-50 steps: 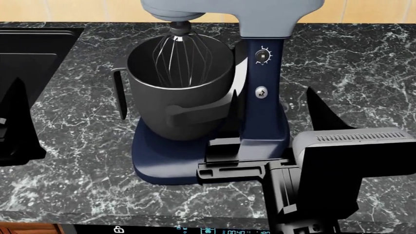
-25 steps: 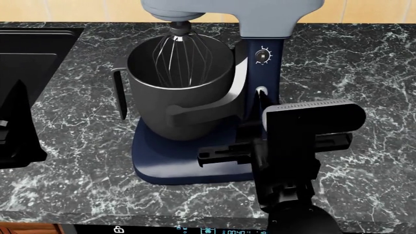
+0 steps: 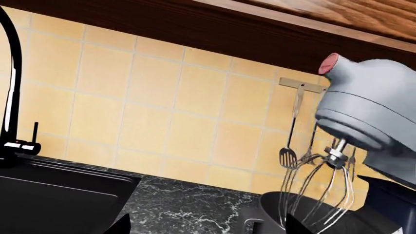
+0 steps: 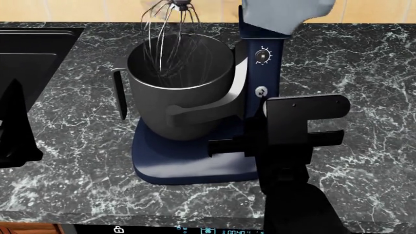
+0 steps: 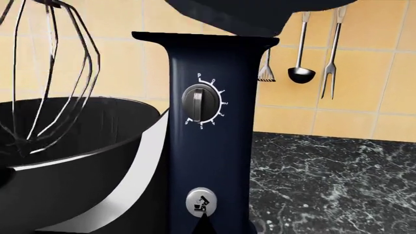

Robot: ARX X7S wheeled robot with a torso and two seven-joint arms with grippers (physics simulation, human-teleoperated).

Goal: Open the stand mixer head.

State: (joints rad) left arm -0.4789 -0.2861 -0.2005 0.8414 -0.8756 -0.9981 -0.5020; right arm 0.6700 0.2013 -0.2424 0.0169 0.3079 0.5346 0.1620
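The stand mixer head point(image 4: 286, 12), a light grey-blue housing, is tilted up and back on the navy column point(image 4: 260, 63). It also shows in the left wrist view point(image 3: 377, 117). Its wire whisk point(image 4: 170, 17) hangs above the dark grey bowl point(image 4: 179, 73). My right gripper point(image 4: 258, 108) is shut, its tip point(image 5: 202, 225) just below the round release button point(image 5: 200, 202) on the column, under the dial point(image 5: 198, 102). My left gripper point(image 3: 208, 230) is open and empty at the far left, beside the sink.
A black sink point(image 4: 32, 48) with a black faucet point(image 3: 9, 97) lies left of the mixer. Utensils point(image 5: 302, 48) hang on the tiled wall behind. The black marble counter point(image 4: 351, 63) extends to the right of the column.
The mixer head has swung up and back, lifting the whisk out of the bowl. My right gripper has turned and moved in to the column, and the release button now shows above its tip.
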